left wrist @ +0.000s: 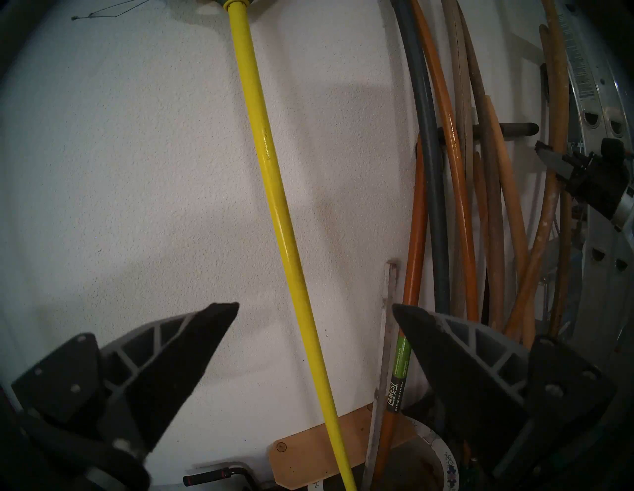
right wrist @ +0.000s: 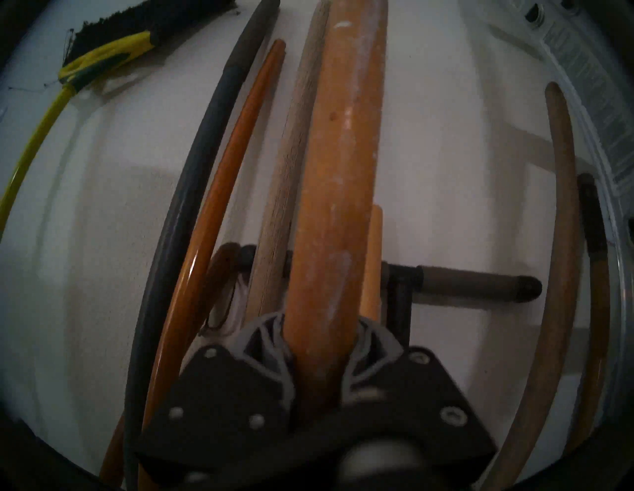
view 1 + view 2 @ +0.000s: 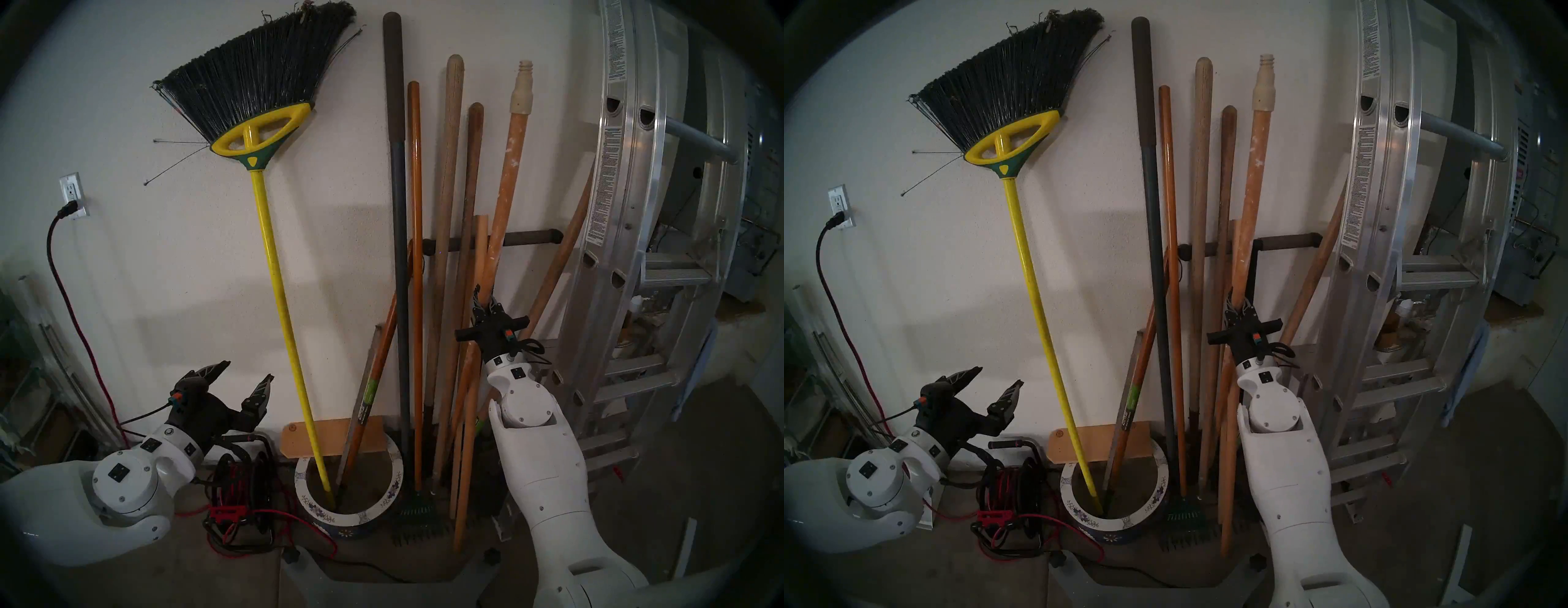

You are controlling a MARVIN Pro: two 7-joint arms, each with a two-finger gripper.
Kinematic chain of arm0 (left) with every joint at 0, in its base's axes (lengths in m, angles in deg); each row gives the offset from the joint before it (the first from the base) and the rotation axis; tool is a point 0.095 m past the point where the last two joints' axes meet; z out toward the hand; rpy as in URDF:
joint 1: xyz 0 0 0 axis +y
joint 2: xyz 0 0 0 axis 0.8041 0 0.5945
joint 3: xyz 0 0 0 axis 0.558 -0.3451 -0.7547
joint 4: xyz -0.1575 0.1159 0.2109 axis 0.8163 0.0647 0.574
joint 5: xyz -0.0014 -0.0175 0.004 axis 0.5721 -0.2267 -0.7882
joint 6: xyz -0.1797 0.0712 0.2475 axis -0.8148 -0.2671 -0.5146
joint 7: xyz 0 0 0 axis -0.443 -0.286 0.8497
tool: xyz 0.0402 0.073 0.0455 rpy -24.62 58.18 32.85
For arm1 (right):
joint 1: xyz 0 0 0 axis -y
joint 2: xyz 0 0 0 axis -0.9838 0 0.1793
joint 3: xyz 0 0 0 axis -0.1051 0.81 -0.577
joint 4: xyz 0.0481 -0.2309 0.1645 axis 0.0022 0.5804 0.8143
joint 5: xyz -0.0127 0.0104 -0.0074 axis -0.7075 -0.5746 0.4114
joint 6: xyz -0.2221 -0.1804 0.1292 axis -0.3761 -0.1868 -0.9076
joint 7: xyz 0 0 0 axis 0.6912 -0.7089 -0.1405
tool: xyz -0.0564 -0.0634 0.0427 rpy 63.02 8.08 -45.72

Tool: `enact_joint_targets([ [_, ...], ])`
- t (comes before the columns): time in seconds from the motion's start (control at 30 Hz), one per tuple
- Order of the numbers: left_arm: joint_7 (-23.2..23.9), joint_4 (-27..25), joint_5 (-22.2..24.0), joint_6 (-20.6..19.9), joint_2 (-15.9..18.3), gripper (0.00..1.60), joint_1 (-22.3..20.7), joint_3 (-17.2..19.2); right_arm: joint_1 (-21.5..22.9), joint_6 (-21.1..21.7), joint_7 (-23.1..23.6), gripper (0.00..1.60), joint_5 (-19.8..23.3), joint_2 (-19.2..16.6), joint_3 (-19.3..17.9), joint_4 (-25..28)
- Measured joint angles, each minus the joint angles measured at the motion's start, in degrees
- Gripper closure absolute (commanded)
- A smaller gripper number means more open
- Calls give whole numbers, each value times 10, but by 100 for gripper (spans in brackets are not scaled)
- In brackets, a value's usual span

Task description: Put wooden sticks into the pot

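Item 1: long tan-orange wooden stick, white-speckled, with cream threaded tip (image 3: 507, 178). Stands tilted among the poles against the white wall, at 2 o'clock from the pot; tip uppermost.

Item 2: shorter, plain, flat-ended tan wooden stick (image 3: 480, 237). Just beside item 1, on its 9 o'clock side.

Item 3: wide round ceramic pot, white rim with purple flowers, dark blue body (image 3: 392, 496). On the floor at the wall's foot. Contents: yellow-handled broom with dark bristles (image 3: 271, 254), an orange tool handle with a green label (image 3: 369, 407), a grey bar.

Item 4: right gripper (image 3: 483, 302). Clamped tight on item 1 at its lower middle; the wrist view shows both fingers (image 2: 271, 339) pressed against the shaft.

Item 5: left gripper (image 3: 242, 382). Spread fully wide, holding nothing, at 9 o'clock from the pot.

Item 6: aluminium ladder (image 3: 628, 212), at 3 o'clock from the poles.
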Motion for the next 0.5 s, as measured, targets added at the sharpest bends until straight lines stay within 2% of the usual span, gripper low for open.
enact_joint_targets([
  [0.5, 0, 0, 3, 2, 3, 0, 0, 0, -54, -14, -1, 160, 11, 5, 1, 110],
])
